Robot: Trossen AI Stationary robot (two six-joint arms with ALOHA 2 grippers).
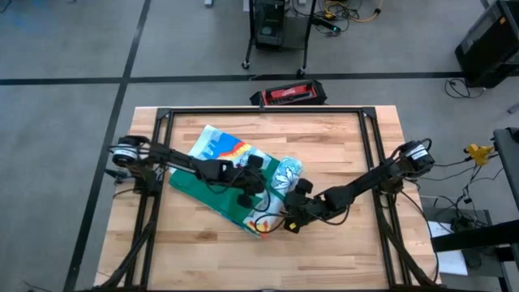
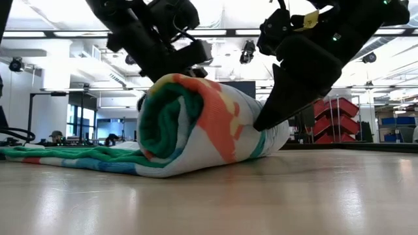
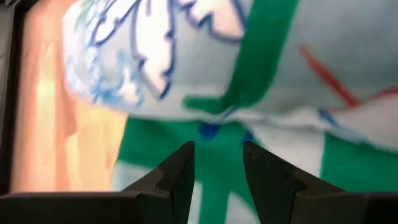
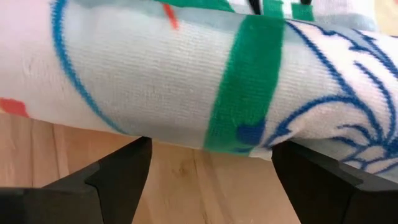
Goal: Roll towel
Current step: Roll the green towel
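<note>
The towel [image 1: 212, 154] lies across the middle of the table, pale with flower prints and green bands. Its near-right end is rolled into a thick roll [image 2: 196, 124] and the rest lies flat [image 2: 65, 156] toward the far left, green back showing. My left gripper [image 3: 217, 171] hovers open just above the roll's top [image 1: 255, 185], over the flat part, nothing between its fingers. My right gripper [image 4: 211, 155] stands wide open, slanting down at the roll's near-right side [image 1: 289, 217], its fingertips low by the table. My right gripper's open fingertips [image 4: 140, 149] stand at the lower edge of the roll's near-right side [image 4: 186, 134], slanting down from the table's right. I cannot tell whether they touch the cloth. The roll lies on the table, none of it between the fingers.
A black frame [image 1: 259, 110] runs round the tabletop's far and side edges. A red and black case [image 1: 290, 94] lies on the floor beyond the far edge. Bare wood [image 1: 243, 259] stretches toward the near edge.
</note>
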